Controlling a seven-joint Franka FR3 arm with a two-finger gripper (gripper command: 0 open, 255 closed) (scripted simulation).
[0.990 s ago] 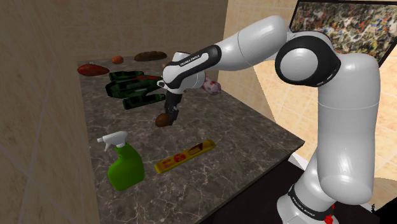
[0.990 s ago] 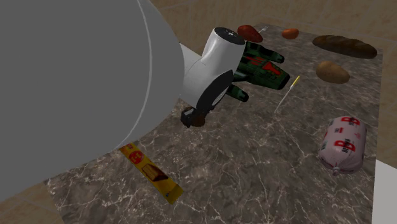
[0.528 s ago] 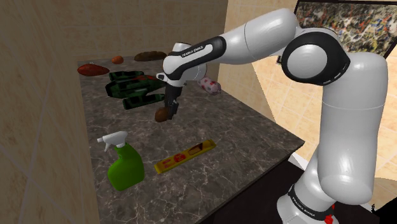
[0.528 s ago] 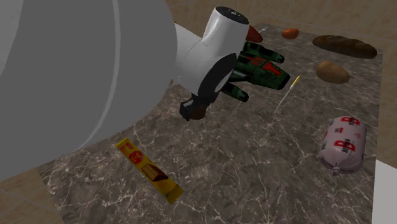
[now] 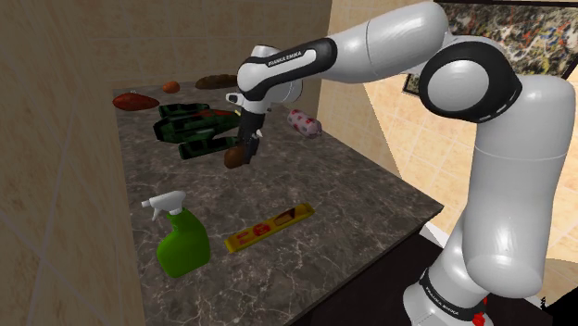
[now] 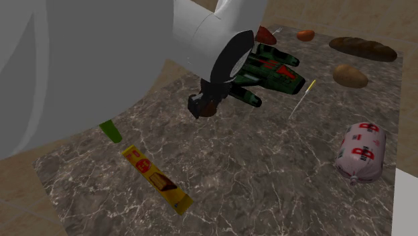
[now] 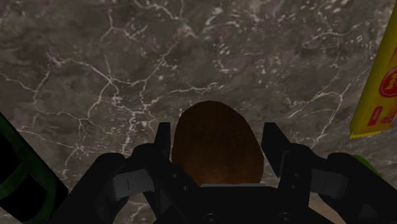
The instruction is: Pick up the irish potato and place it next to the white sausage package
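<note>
Hand (image 7: 217, 135) clasps the potato (image 7: 215, 153), hiding its near end.

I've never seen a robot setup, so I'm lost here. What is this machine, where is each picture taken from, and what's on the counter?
It is a white robot arm with a black two-finger gripper, beside a dark marbled counter. One picture looks down from beside its stand, one from a second spot with the arm close in front, one from a camera on the hand. The gripper is shut on a brown potato. On the counter are a green spray bottle, a yellow packet, a dark green toy spaceship and a white sausage package.
</note>
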